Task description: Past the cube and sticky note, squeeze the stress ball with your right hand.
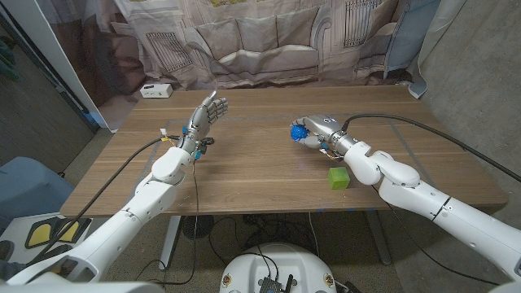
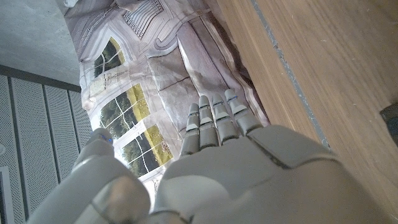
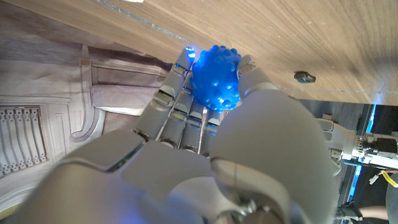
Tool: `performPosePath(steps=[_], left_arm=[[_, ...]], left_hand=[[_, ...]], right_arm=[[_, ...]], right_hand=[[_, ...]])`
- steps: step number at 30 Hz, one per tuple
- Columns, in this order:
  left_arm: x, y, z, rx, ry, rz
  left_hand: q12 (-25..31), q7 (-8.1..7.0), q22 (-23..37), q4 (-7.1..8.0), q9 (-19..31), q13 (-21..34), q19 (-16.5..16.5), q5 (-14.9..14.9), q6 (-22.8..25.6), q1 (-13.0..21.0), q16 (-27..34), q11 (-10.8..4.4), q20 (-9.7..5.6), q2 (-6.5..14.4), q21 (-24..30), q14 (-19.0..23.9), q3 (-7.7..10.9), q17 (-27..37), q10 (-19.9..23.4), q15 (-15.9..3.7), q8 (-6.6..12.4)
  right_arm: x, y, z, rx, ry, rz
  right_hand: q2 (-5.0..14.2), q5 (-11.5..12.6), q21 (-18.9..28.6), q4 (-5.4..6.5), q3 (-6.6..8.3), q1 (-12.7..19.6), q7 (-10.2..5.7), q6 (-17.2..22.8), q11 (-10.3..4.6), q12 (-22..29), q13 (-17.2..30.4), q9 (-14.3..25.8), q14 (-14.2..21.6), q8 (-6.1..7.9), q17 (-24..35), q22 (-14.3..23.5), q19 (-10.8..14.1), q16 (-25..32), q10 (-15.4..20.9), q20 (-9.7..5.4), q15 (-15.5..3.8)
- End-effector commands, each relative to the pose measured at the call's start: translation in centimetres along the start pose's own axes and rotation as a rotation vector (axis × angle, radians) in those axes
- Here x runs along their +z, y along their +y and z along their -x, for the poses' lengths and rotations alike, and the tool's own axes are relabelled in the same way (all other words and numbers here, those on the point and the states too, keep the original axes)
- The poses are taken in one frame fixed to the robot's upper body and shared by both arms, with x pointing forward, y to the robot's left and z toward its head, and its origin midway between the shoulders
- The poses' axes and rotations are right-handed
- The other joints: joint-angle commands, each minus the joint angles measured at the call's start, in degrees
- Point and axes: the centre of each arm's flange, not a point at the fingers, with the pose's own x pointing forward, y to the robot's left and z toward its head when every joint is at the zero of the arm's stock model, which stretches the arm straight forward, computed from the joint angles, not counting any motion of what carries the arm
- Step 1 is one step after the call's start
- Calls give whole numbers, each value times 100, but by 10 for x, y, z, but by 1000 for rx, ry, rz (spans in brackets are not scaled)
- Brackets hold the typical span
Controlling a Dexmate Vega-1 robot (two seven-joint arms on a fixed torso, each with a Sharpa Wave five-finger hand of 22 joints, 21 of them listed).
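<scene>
A blue knobbly stress ball (image 1: 299, 131) sits in my right hand (image 1: 316, 132) just above the table, right of centre. In the right wrist view the ball (image 3: 216, 78) is gripped between the thumb and the fingers (image 3: 180, 106). A green cube (image 1: 339, 177) stands on the wood nearer the front edge, beside my right forearm. My left hand (image 1: 203, 118) is raised over the left half of the table with its fingers close together and nothing in it; the left wrist view shows its straight fingers (image 2: 214, 121) against the curtain.
A white box (image 1: 156, 90) lies at the table's far left corner. A printed curtain (image 1: 269, 37) hangs behind the table. Cables run along both arms. A small dark mark (image 3: 303, 77) shows on the wood in the right wrist view.
</scene>
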Motion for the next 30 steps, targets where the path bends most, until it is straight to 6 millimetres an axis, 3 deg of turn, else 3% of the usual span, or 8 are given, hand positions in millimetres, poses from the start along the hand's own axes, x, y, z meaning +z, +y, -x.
performPosePath(steps=[1,25,30], left_arm=[[3,-2,-1,-7,1,-6],[2,-7,-3,-5,-6,3],[1,-8,-3,-5,-4,3]], left_hand=[[-12,-16,6,-30,19,15,62,-4,56,26,-7,0,7,58,-26,51,19,14,53,3,0],[-11,-11,6,-45,20,15,63,-5,60,39,-9,-3,9,87,-27,52,26,14,70,-6,-3],[-16,-12,6,-48,20,16,60,-6,58,43,-9,-5,15,95,-29,53,28,14,60,-3,-4]], right_arm=[[0,-13,9,-133,16,-40],[-1,-38,22,-317,10,-92],[-3,-38,24,-343,6,-106]], right_hand=[[36,18,-59,-24,-30,-14,-10,4,-9,-33,-3,8,-69,-40,29,20,-65,-16,27,4,29],[2,23,-93,-113,-46,122,-55,0,-32,-89,2,10,-93,-103,63,24,-84,-16,22,-25,-35],[60,40,-40,-183,5,343,-29,95,-47,-99,9,16,59,-103,94,26,94,61,91,-86,-107]])
